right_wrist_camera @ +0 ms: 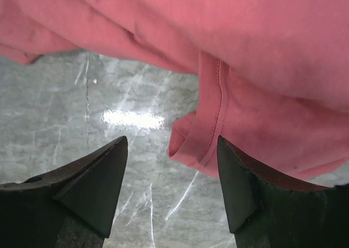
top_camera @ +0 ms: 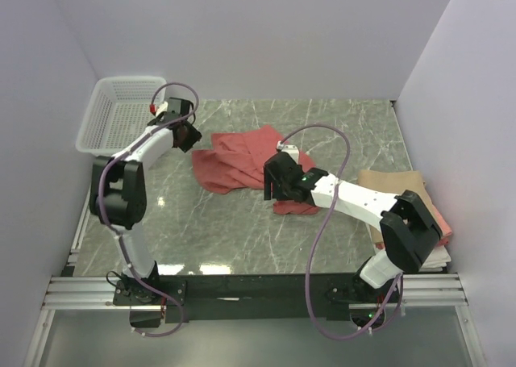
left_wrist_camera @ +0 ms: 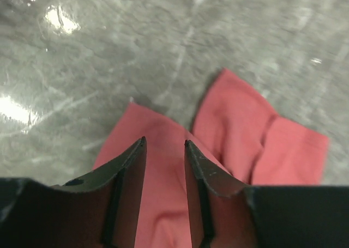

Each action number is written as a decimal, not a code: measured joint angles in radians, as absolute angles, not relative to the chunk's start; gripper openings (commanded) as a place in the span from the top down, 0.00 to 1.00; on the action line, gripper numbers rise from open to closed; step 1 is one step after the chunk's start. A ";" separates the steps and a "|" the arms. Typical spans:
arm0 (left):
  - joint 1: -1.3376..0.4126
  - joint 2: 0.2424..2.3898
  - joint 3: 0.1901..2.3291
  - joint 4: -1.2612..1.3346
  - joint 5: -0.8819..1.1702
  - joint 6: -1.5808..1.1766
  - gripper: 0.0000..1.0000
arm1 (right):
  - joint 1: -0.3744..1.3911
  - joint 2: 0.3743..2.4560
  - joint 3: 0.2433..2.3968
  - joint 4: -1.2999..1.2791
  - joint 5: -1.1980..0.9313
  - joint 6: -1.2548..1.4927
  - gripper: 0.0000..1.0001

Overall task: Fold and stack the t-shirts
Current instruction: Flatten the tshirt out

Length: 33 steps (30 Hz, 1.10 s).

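Top external view: your salmon-red shirt [top_camera: 242,161] lies bunched up and unfolded around the middle of the marble table [top_camera: 242,238], a bit toward the back.
Left gripper: you've got the left gripper [top_camera: 187,133] near the shirt's left edge, just to the right of the white mesh basket [top_camera: 97,117] in the far-left corner.
Left wrist view: the left gripper [left_wrist_camera: 163,144] is partly open, with a narrow gap between the fingers [left_wrist_camera: 131,171]. Red cloth [left_wrist_camera: 240,122] shows through the gap and beyond the tips, but nothing looks pinched, so you're holding nothing. Past the cloth it's just grey table [left_wrist_camera: 136,41].
Right gripper: your right gripper [top_camera: 270,183] sits over the shirt's near-right part, arm stretched in from the right.
Right wrist view: the right gripper [right_wrist_camera: 172,140] is spread wide. A stitched hem [right_wrist_camera: 210,122] of the shirt [right_wrist_camera: 245,41] hangs down between the two tips, closer to the right-hand one. Neither finger [right_wrist_camera: 98,177] clearly touches it, so no grip there either. The rest of the shirt fills the top of the view, with table [right_wrist_camera: 82,106] underneath.
Folded stack: the folded stack [top_camera: 395,185] is at the right edge of the table, well apart from the red shirt. Tan is on top, with pink and white edges peeking out beneath, and your right arm partly covers it.
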<state>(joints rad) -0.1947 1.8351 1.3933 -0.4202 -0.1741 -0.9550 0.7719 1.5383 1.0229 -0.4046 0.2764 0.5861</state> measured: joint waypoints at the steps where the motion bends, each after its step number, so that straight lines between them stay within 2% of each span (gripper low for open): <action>1: -0.194 1.871 1.421 -0.441 -0.185 -0.955 0.61 | 0.777 1.542 1.022 -0.409 0.281 0.591 0.27; 12: -0.191 2.090 1.602 -0.547 -0.239 -0.970 0.62 | 0.792 1.542 0.993 -0.428 0.334 0.624 0.27; 17: -0.191 2.105 1.592 -0.556 -0.252 -0.990 0.64 | 0.798 1.549 0.986 -0.434 0.347 0.633 0.27; 21: -0.191 2.105 1.549 -0.546 -0.260 -0.995 0.70 | 0.799 1.597 0.986 -0.434 0.361 0.635 0.28; 24: -0.191 2.102 1.541 -0.537 -0.262 -1.000 0.77 | 0.799 1.642 0.987 -0.439 0.373 0.635 0.35; 25: -0.191 2.102 1.539 -0.533 -0.262 -1.001 0.81 | 0.799 1.651 0.987 -0.442 0.376 0.635 0.41; 27: -0.191 2.102 1.534 -0.527 -0.263 -1.002 0.94 | 0.799 1.658 0.989 -0.450 0.382 0.634 0.51; 28: -0.191 2.102 1.533 -0.521 -0.261 -1.001 0.99 | 0.799 1.658 0.992 -0.456 0.386 0.636 0.65; 30: -0.191 2.102 1.533 -0.517 -0.260 -0.996 0.99 | 0.799 1.657 1.002 -0.468 0.400 0.634 0.81; 31: -0.191 2.101 1.533 -0.516 -0.259 -0.991 0.99 | 0.799 1.654 1.007 -0.474 0.407 0.634 0.93; 32: -0.191 2.101 1.533 -0.516 -0.259 -0.988 0.99 | 0.799 1.648 1.011 -0.485 0.416 0.635 0.99; 33: -0.191 2.100 1.534 -0.517 -0.258 -0.985 0.99 | 0.797 1.639 1.014 -0.496 0.423 0.635 1.00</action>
